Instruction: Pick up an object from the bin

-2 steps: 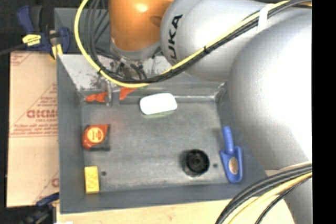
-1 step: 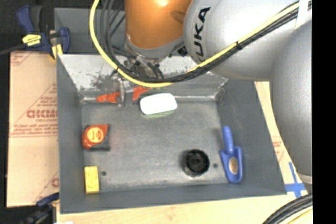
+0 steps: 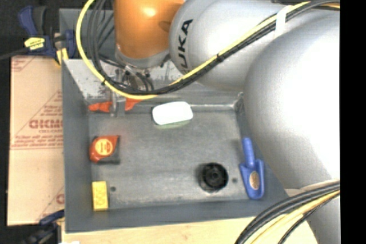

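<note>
The orange item (image 3: 99,106) lies at the far left of the bin (image 3: 166,151), close against the back wall. It is bright orange, low and elongated. Its middle is hidden by the gripper (image 3: 119,102), so orange shows on either side and its kind cannot be told. The gripper stands directly over it; whether it is spread or closed cannot be told.

Near, to the right: a white oval bar (image 3: 171,114) with a green underside. Toward the near edge on the left: an orange-and-black tape measure (image 3: 104,149), then a yellow brick (image 3: 99,195). Well apart, near right: a black round knob (image 3: 213,176) and a blue clamp (image 3: 251,171).
</note>
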Tool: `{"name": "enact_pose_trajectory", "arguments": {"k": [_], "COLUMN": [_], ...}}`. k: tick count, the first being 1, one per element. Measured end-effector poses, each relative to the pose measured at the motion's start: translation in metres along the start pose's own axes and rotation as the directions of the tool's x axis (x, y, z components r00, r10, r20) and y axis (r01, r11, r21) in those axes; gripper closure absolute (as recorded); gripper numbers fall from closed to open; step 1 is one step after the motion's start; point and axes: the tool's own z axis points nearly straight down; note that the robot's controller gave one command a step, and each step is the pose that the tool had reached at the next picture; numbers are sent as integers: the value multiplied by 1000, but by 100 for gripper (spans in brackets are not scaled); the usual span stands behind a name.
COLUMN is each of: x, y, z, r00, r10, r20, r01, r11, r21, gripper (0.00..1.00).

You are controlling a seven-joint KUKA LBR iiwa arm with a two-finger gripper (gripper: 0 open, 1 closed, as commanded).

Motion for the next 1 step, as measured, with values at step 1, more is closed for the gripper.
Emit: {"name": "enact_pose_trajectory", "arguments": {"k": [1], "x": [55], "y": [-1], "z": [-3], "r00": [1000], "r10": [4], "r20": [-21], "r01": [-3], "r11": [1000], "r21": [1], "gripper": [100]}}
